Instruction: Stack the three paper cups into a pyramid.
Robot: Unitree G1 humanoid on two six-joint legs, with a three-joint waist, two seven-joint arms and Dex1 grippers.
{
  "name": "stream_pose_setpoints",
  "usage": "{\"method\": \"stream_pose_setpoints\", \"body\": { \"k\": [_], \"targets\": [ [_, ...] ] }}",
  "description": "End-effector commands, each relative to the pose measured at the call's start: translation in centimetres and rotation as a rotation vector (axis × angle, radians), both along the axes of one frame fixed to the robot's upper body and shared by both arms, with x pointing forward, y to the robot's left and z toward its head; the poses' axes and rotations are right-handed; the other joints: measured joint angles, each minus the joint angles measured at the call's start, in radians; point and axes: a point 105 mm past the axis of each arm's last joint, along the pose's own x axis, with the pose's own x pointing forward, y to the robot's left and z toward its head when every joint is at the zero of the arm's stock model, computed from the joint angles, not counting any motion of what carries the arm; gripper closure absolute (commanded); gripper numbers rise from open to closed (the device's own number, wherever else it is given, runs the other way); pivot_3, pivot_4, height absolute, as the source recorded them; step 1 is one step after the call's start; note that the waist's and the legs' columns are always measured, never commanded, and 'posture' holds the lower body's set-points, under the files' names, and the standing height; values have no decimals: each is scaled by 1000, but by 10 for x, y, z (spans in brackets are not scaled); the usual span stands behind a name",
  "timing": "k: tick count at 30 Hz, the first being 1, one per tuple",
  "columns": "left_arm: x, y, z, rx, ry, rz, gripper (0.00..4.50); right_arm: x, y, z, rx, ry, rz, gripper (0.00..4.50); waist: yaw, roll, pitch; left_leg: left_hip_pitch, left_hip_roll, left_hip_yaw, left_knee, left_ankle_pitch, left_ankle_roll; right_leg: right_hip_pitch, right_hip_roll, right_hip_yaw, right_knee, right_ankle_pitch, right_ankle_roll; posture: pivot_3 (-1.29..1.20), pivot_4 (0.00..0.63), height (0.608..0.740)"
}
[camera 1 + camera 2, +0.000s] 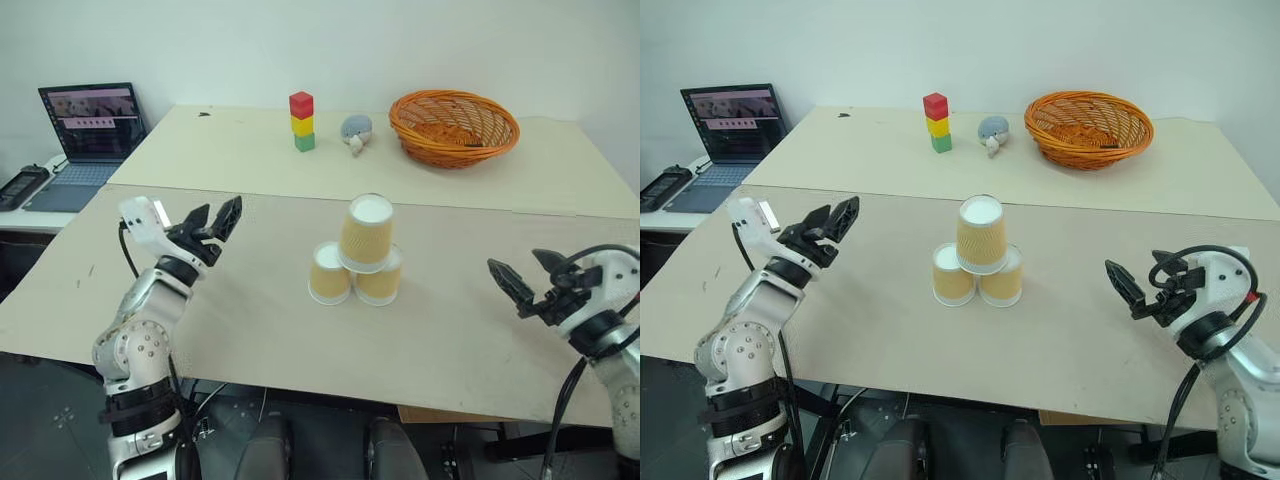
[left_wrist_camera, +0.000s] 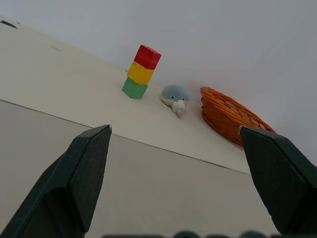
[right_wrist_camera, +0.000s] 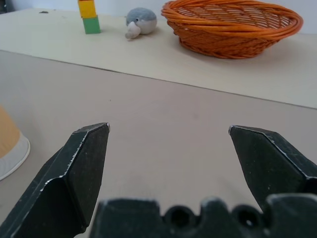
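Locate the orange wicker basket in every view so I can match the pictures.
Left eye view: orange wicker basket at the far right of the rear table.
Right eye view: same place, slightly further left in the picture.
Left wrist view: beyond the right fingertip.
Right wrist view: above the fingers.
Shared landmark: the grey plush toy beside it.

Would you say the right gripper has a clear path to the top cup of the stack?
Probably yes: the right gripper is open, and only bare table lies between it and the top cup.
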Motion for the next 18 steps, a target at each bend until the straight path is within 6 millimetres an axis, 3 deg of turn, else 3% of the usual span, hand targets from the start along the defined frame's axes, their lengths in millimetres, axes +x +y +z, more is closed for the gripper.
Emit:
{"method": "stream_pose_setpoints", "body": {
  "k": [1,7,11,15,18],
  "targets": [
    [-1,5,6,17,-41,19,115,-6,-1,19,7,-99,-34,0,0,0,0,0,0,0,0,0,0,0,1,0,1,0,0,0,150,628],
    [-5,12,-12,40,-14,45,115,-4,-9,18,44,-119,-105,0,-4,2,-1,0,0,0,0,1,-1,-1,2,0,3,0,0,0,150,628],
    [-16,9,-31,116,10,35,115,-1,-21,20,32,-145,-183,0,-5,3,-2,0,0,0,0,1,-1,-1,2,0,2,0,0,0,150,628],
    [-31,3,-50,303,-1,5,115,2,-29,18,27,-156,-253,0,-6,3,-2,0,0,1,0,0,0,-2,2,0,1,0,0,0,150,628],
    [-33,6,-54,297,14,25,115,3,-28,18,14,-164,-261,0,-3,3,-2,-2,0,1,0,0,0,-3,2,0,0,0,0,0,150,628]
  ]
}}
